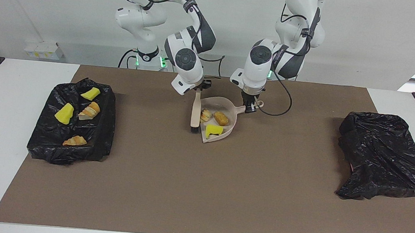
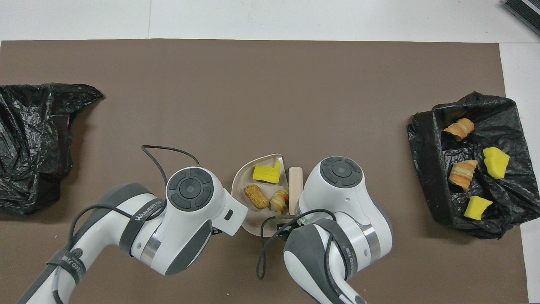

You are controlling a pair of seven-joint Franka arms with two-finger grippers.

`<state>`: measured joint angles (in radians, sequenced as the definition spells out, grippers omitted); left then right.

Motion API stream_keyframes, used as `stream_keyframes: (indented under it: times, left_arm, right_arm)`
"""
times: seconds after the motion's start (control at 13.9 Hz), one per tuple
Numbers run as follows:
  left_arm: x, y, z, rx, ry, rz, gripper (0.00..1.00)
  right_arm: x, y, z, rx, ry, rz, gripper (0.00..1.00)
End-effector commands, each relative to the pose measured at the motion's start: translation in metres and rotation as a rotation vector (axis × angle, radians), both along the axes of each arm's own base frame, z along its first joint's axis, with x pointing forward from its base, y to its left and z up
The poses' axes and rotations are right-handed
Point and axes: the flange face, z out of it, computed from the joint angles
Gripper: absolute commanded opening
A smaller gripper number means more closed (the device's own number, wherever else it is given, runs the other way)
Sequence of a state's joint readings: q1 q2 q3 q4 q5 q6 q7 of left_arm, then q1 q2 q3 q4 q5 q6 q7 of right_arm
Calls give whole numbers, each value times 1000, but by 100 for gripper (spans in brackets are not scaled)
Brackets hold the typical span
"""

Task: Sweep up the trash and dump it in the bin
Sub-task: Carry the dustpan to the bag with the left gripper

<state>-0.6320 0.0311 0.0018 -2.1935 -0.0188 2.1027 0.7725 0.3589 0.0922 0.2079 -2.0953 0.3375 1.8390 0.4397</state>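
Observation:
A beige dustpan [image 1: 227, 105] lies on the brown mat in front of the robots. It holds three pieces of trash: a yellow sponge wedge [image 1: 213, 130], a brown bread chunk [image 1: 221, 118] and a pastry [image 1: 205, 115]. My left gripper [image 1: 251, 106] is shut on the dustpan's handle. My right gripper [image 1: 198, 87] is shut on the beige brush [image 1: 195, 110], which stands at the pan's open edge beside the pastry. In the overhead view both wrists hide the grippers; the pan [image 2: 238, 181], the brush [image 2: 295, 180] and the three pieces show between them.
A bin lined with a black bag [image 1: 104, 130] stands at the right arm's end of the table [image 2: 426, 177] and holds several trash pieces, yellow wedges and pastries. A second crumpled black bag [image 1: 382, 156] lies at the left arm's end. A cable hangs by the left wrist.

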Motion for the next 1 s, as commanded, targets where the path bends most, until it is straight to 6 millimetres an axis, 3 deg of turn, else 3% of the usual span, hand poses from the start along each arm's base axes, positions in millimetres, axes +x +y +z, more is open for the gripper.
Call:
stream_keyframes:
  times: [0.0, 0.36, 0.57, 0.79, 0.93]
  left_arm:
    - [-5, 17, -3, 16, -12, 15, 0]
    - [39, 76, -11, -49, -65, -24, 0]
    - [65, 100, 7, -85, -79, -63, 0]
    - [92, 136, 21, -92, -91, -96, 0]
    - [124, 171, 30, -92, -69, -133, 0]
  right_arm:
    - [25, -5, 31, 40, 19, -18, 0]
    - [26, -7, 53, 21, -26, 10, 0]
    - [16, 1, 54, 13, -42, 18, 0]
    - [-7, 26, 41, -40, -35, 34, 0]
    - [-32, 52, 29, -72, -38, 34, 0]
